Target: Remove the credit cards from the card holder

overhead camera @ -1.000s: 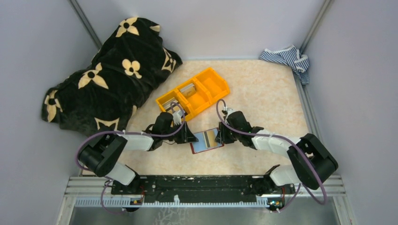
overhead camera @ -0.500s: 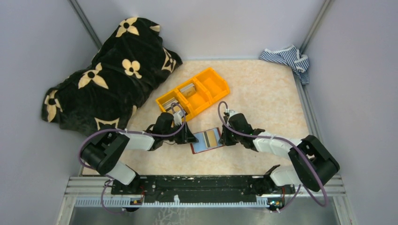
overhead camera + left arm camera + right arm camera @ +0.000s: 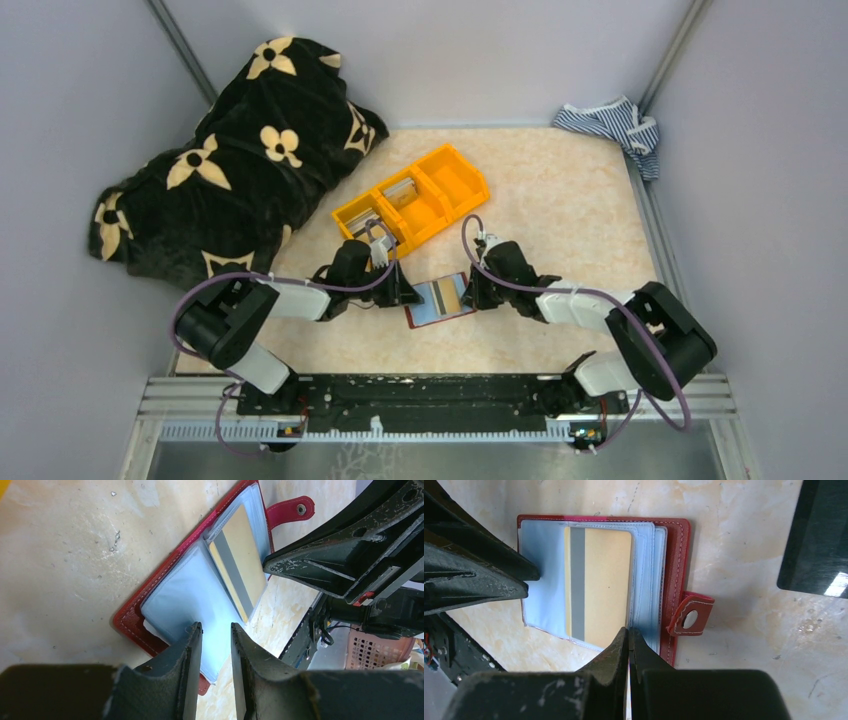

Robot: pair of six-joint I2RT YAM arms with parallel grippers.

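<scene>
Pale marbled bench [image 3: 560, 200] holds everything. Big black blanket w/ cream flowers [image 3: 240, 150] is heaped at far L, hanging over the bench edge. Orange 3-compartment bin [image 3: 412, 197] sits mid-bench, angled; striped cloth [image 3: 610, 125] is bunched in the far R corner. Card holder [image 3: 440, 300] lies open and flat on the bench just near of the bin, btwn the two arms, blue pockets up, red tab [image 3: 689, 615] sticking out on the R arm's side. One beige credit card [image 3: 599, 585] w/ grey stripe shows in a pocket; other cards can't be made out. Left gripper [image 3: 216, 627]: jaws part open, narrow gap, tips down on the blue pocket page. Right gripper [image 3: 629, 630]: jaws fully closed, tips at the beige card's near edge; can't tell if the card is pinched.
</scene>
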